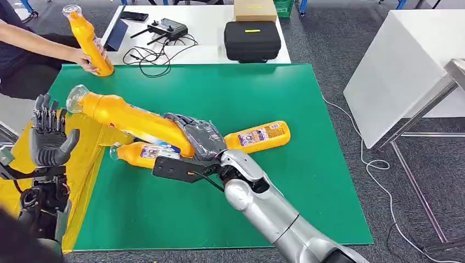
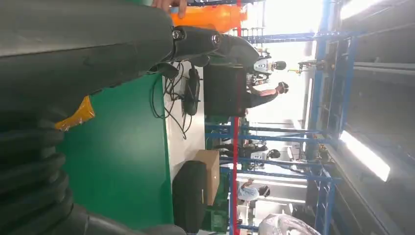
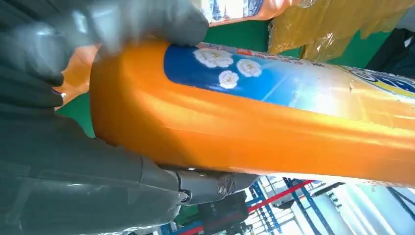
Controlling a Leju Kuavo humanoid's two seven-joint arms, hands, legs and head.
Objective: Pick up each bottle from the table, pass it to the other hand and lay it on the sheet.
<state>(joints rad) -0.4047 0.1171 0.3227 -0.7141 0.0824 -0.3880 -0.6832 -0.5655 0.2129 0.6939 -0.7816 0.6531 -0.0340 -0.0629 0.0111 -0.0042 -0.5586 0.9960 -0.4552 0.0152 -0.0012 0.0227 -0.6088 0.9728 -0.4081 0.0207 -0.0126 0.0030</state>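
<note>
My right hand (image 1: pixel 194 138) grips a long orange bottle (image 1: pixel 129 118) by its base and holds it tilted above the green mat (image 1: pixel 247 93), cap toward my left hand. The right wrist view shows the bottle (image 3: pixel 274 117) up close in my right hand (image 3: pixel 73 127). My left hand (image 1: pixel 49 136) is raised over the yellow sheet (image 1: pixel 88 164) with its fingers spread and nothing in it. A second bottle (image 1: pixel 257 136) lies on the mat beside my right hand. A third bottle (image 1: pixel 141 154) lies under the held one, near the sheet's edge.
A person's hand holds a fourth orange bottle (image 1: pixel 88 35) upright at the mat's far left corner. Behind the mat a white table carries a black case (image 1: pixel 252 41), a cardboard box (image 1: pixel 255 10), a controller (image 1: pixel 167 27) and cables. Another white table (image 1: pixel 406 66) stands to the right.
</note>
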